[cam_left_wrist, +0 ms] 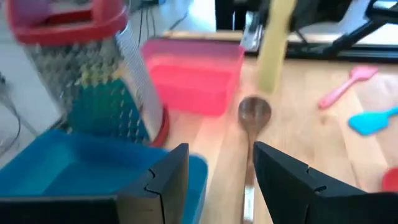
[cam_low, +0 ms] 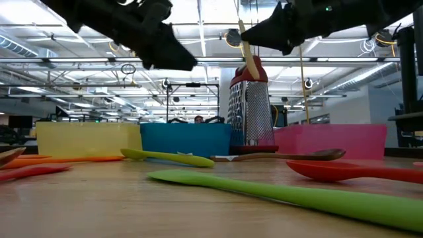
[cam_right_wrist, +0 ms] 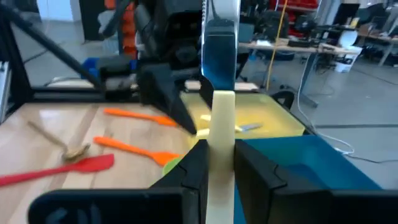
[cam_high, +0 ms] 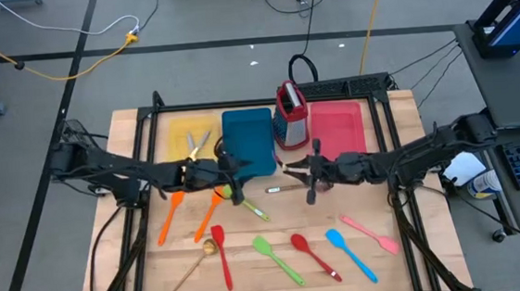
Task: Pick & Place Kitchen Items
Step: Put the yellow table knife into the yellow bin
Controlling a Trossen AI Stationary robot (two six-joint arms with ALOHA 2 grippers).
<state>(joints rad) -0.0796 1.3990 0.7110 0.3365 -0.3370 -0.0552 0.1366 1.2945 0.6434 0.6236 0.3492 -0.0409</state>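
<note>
1. Here, the right gripper is clamped on a cream-handled knife, the handle pinched between its fingers and the shiny blade pointing away from the wrist; it hangs above the middle of the table, just in front of the pink tray.
2. The left gripper hovers with its fingers apart and nothing between them, over the front edge of the blue tray.
3. On the table between the two grippers lies a dark wooden spoon with a metal-looking handle.
4. A lime-green spatula lies just in front of the left gripper, with two orange spatulas to its left.
5. Along the front edge lie a gold spoon, a red spatula, a green spatula, a red spoon, a blue spatula and a pink spatula.
6. The yellow tray at the back left holds a few pieces of cream-handled cutlery.
7. The blue tray and the pink tray show only their bare floors.
8. A box grater with a red top stands upright between the blue and pink trays.
</note>
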